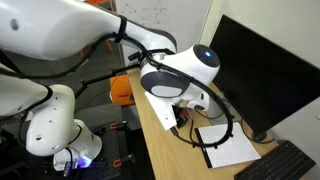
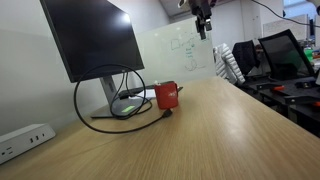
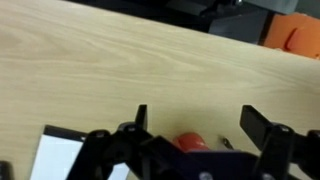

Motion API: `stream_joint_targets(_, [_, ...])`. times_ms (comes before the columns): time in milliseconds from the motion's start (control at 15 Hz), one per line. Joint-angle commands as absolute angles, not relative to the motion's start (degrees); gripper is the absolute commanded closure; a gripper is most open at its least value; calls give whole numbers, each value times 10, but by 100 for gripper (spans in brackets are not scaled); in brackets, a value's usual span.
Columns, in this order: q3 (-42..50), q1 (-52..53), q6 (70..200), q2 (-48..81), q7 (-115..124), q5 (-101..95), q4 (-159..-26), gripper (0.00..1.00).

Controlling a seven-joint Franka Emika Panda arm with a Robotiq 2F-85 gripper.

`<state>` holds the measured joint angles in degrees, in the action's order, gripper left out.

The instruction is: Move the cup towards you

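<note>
The small red cup (image 2: pixel 166 96) stands on the wooden desk next to the monitor foot, beside a black cable loop. In the wrist view the cup (image 3: pixel 190 142) shows as a red patch low in the picture, partly hidden by the gripper body. My gripper (image 3: pixel 200 125) is open and empty, with a finger on each side of the cup's position. In an exterior view the gripper (image 2: pixel 203 22) hangs high above the desk, well clear of the cup. In the exterior view with the big white wrist (image 1: pixel 180 75) the cup is hidden.
A black monitor (image 2: pixel 95 40) stands behind the cup, with a cable loop (image 2: pixel 100 120) round its foot. A white paper (image 1: pixel 230 150), a keyboard (image 1: pixel 285 165) and a power strip (image 2: pixel 25 140) lie on the desk. An orange boxy thing (image 1: pixel 120 90) sits beyond the desk edge.
</note>
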<state>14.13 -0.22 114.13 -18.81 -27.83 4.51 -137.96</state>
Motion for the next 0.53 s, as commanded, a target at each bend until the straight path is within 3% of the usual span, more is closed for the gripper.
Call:
stream_joint_targets(0, [87, 17, 1246, -111, -223, 82, -1346, 0])
stream_joint_targets(200, [35, 18, 1325, -31, -109, 48, -1309, 0])
stream_joint_targets(467, [26, 11, 1328, 55, -53, 0, -1258, 0])
